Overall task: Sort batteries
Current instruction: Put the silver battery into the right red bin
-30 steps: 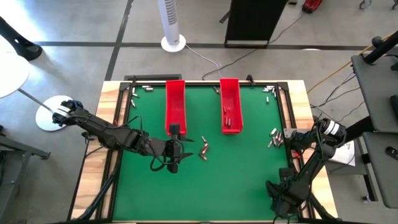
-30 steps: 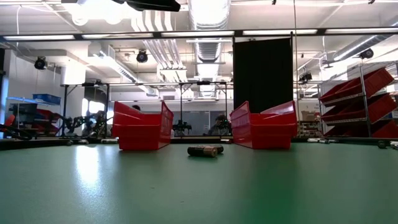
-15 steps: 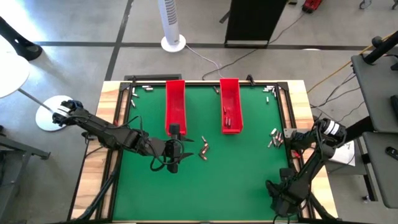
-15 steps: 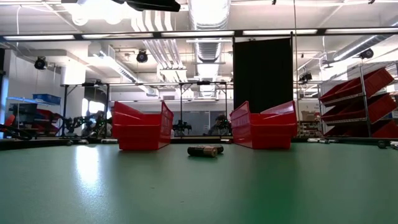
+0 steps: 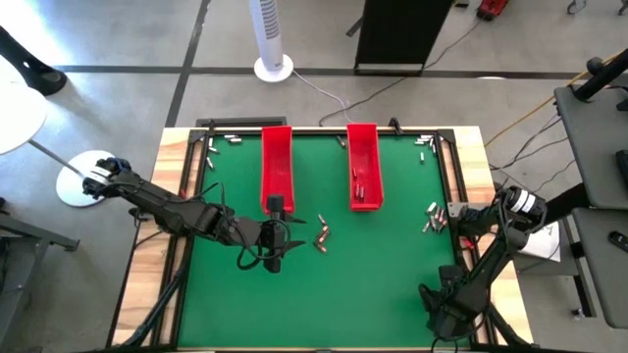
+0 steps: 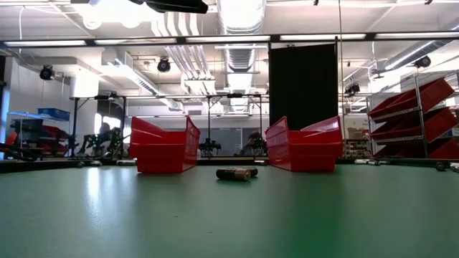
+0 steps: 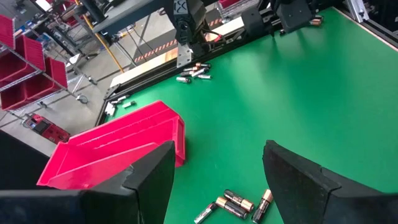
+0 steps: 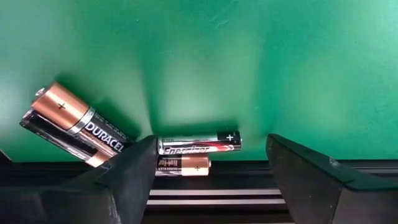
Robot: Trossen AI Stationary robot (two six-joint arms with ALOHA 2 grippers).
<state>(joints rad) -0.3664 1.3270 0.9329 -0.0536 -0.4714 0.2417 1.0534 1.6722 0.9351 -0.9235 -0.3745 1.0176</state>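
A small cluster of batteries (image 5: 322, 233) lies on the green mat near its middle; it also shows in the left wrist view as batteries (image 7: 233, 205). My left gripper (image 5: 294, 233) hovers open just left of them, fingers (image 7: 155, 168) spread above the mat. A second cluster of batteries (image 5: 430, 218) lies at the mat's right edge. My right gripper (image 5: 457, 301) points down over other batteries near the front right corner, open. In the right wrist view its fingers (image 8: 134, 168) stand at either end of a silver battery (image 8: 199, 144), beside a copper-topped battery (image 8: 78, 124).
Two long red trays (image 5: 277, 167) (image 5: 363, 162) stand side by side at the mat's far half; the right one holds a few batteries (image 5: 359, 186). Loose batteries lie near the far corners (image 5: 221, 142) (image 5: 424, 145). A black frame rail (image 8: 217, 193) borders the mat; one small battery (image 8: 182, 165) lies against it.
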